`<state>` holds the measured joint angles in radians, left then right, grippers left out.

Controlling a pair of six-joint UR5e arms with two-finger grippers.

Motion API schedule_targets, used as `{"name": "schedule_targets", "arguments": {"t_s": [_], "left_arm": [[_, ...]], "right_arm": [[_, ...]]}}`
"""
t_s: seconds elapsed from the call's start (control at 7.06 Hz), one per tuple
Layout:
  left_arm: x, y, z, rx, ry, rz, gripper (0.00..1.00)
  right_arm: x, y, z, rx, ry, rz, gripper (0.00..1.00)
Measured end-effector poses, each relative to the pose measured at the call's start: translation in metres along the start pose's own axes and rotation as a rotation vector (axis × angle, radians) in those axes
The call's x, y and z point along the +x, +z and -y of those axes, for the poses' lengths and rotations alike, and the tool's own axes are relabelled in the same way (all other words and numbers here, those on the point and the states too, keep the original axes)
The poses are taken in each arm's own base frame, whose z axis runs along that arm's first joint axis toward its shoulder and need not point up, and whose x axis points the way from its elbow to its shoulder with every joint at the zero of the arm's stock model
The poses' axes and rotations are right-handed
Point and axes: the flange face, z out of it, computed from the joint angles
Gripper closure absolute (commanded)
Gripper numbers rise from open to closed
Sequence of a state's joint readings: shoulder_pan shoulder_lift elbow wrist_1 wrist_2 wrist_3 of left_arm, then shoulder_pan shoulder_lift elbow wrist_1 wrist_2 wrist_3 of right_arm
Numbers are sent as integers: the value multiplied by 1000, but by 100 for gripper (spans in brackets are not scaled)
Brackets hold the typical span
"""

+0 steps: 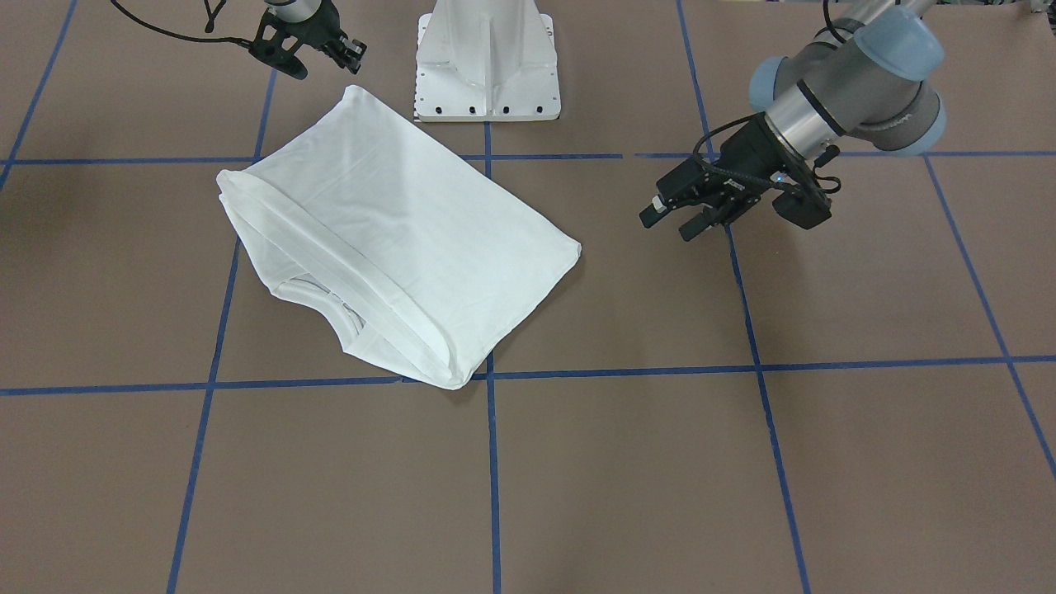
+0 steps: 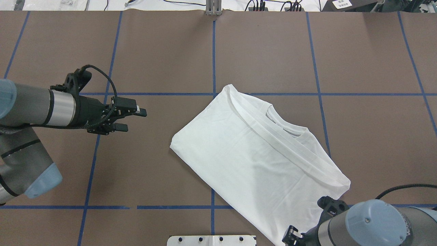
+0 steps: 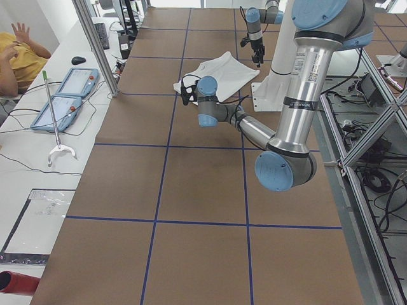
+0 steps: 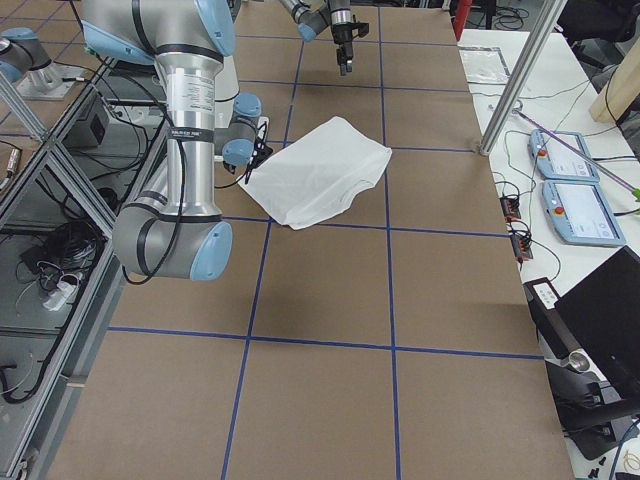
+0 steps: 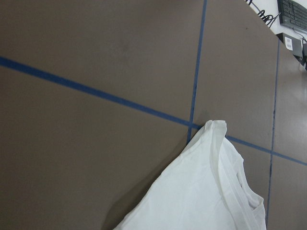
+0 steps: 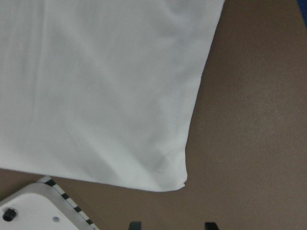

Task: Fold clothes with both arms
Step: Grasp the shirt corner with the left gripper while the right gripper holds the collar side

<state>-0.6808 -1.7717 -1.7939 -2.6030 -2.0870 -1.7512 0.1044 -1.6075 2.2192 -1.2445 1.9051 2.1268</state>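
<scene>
Overhead exterior: the T-shirt (image 2: 252,160) lies folded, slantwise across the middle of the table (image 2: 153,51).
Your left gripper (image 2: 136,120) hangs spread and empty well to its side. The right gripper (image 6: 172,225), also spread, hovers by a corner. You're probably between folds, so next pinch two corners and carry them across.

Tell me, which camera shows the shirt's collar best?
Overhead exterior: the T-shirt has its collar plainly in view. Front-facing shows it less clearly, beside a fold; left wrist catches only its edge; side views make it tiny; right wrist shows plain cloth.
</scene>
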Motion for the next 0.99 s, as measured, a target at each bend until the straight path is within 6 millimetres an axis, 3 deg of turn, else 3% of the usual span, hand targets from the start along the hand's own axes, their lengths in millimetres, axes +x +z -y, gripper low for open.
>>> {"name": "schedule_targets", "arguments": {"t_s": [0.28,0.43,0.71,0.99], "left_arm": [[-3,49,-43,-58,-70,64,2],[8,79,-61,-42,-118,108,6],[27,125,-78,-23,-172,183,21],[27,143,-78,-11,-184,216,32]], "right_arm": [[-42,-44,51,83,72,136,0],[-62,-64,83,136,87,195,0],[-88,-68,126,211,51,220,0],[-93,-61,138,227,45,209,0]]}}
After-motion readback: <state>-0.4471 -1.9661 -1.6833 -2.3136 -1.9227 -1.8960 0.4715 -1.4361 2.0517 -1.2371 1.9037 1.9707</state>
